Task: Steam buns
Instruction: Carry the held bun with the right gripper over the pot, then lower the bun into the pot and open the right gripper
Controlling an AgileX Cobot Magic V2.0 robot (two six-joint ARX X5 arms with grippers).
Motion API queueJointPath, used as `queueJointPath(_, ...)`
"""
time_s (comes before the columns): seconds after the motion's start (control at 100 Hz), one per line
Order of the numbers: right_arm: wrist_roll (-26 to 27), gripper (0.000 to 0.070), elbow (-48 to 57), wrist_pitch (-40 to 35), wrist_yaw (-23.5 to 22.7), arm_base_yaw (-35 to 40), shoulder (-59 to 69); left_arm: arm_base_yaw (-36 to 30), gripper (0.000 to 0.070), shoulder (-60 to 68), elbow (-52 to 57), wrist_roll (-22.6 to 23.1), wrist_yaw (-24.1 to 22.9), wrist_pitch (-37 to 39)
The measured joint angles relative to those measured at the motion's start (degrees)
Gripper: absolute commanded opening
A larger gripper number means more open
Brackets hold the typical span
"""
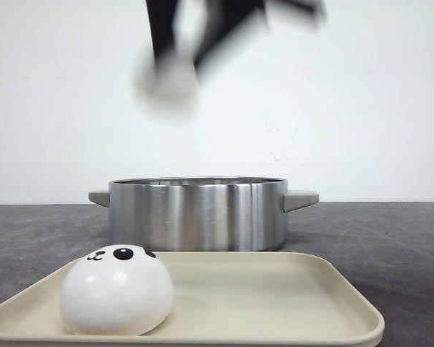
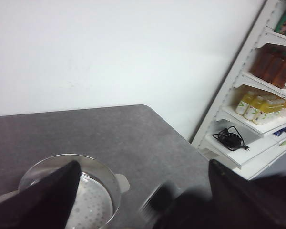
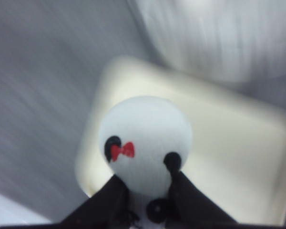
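Observation:
One white panda-face bun [image 1: 116,289] sits at the front left of the beige tray [image 1: 275,303]. My right gripper [image 3: 145,179] is shut on a second bun [image 3: 145,129], which has black ears and a red bow, and holds it in the air above the tray [image 3: 229,157]. In the front view this bun is a white blur [image 1: 166,81] high above the steel pot [image 1: 197,213]. My left gripper [image 2: 143,195] is open and empty, above and beside the pot [image 2: 115,183]. The part of the pot's inside that shows holds a perforated plate and no bun. Other buns are out of view.
The pot has two side handles and stands just behind the tray on a dark grey table [image 1: 390,238]. A white wall is behind. White shelves [image 2: 257,95] with bottles stand beyond the table's far corner. A dark blur of the other arm [image 2: 162,200] crosses the left wrist view.

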Motion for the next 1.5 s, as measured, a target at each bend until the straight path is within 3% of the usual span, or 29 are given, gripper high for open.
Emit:
queueJointPath(0.13,-7.5,0.0006,9.3,0.6,0.0,-4.9,0.2,0.0,0.0504,0.0,0.0,0.5,-1.0,0.3)
queueJointPath(0.29,-13.6,0.0007,11.8,2.7,-5.3,-14.8,4.8,0.0,0.0504,0.0,0.0,1.0,-1.2,0.3)
queueJointPath(0.53,-17.2,0.0007,11.7,1.9,-13.2,-25.3,16.5,0.0,0.0504,0.0,0.0,1.5,-2.5,0.5)
queueJointPath(0.89,-18.6,0.0011,11.6,1.7,-15.6,-26.7,27.5,0.0,0.0504,0.0,0.0,1.5,-4.0,-0.2)
queueJointPath(0.95,-18.7,0.0070,11.5,1.7,-15.6,-26.7,27.5,0.0,0.0504,0.0,0.0,1.5,-4.1,-0.4)
queueJointPath(1.07,-18.9,0.0379,11.5,1.6,-15.2,-26.7,27.5,0.0,0.0505,0.0,0.0,1.5,-5.5,-1.4)
queueJointPath(1.14,-19.0,0.0476,11.5,1.7,-15.0,-26.7,27.5,0.0,0.0505,0.0,0.0,1.5,-5.6,-1.9)
queueJointPath(1.5,-19.1,0.0498,11.5,0.3,-15.0,-27.5,27.5,0.0,0.0505,0.0,0.0,1.5,-5.7,-3.0)
